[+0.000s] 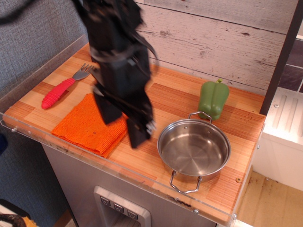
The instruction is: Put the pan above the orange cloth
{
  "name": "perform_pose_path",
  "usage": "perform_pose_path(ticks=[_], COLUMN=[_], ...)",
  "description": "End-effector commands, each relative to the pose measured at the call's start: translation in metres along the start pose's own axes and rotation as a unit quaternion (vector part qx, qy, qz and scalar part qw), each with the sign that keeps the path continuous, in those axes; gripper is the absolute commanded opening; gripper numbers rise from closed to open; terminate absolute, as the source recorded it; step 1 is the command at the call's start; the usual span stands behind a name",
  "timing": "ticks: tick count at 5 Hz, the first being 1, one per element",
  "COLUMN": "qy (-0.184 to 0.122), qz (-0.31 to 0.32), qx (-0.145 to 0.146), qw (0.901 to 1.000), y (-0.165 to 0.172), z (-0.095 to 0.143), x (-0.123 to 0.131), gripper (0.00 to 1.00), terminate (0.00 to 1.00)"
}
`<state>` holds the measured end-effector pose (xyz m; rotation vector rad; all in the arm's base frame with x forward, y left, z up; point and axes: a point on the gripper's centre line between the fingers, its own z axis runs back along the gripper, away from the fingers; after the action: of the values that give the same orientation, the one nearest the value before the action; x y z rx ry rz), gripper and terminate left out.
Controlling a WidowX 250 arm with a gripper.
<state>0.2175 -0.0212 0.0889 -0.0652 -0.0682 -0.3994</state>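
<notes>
The pan (194, 150) is a shiny round steel pan with two wire loop handles. It sits empty on the right part of the wooden counter. The orange cloth (83, 125) lies flat at the front left, and the arm hides its right edge. My gripper (124, 124) is black and blurred by motion. It hangs over the cloth's right edge, just left of the pan. Its two fingers (138, 134) point down, stand apart and hold nothing.
A red-handled fork (57, 91) lies at the back left of the cloth. A green bell pepper (213, 98) stands just behind the pan. A plank wall runs along the back, dark posts stand at both sides, and a clear lip (71, 153) edges the counter front.
</notes>
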Motion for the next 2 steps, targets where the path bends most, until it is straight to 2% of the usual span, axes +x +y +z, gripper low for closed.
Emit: perform_pose_path(ticks=[1,2], qy=[-0.004,-0.03], qz=[0.017,0.033], qx=[0.039,0.053], qw=[0.9991,0.9976], y=[-0.004,-0.007], z=[-0.033,-0.037], x=[0.042,0.06], gripper=[1.0,1.0], terminate=[0.0,0.0])
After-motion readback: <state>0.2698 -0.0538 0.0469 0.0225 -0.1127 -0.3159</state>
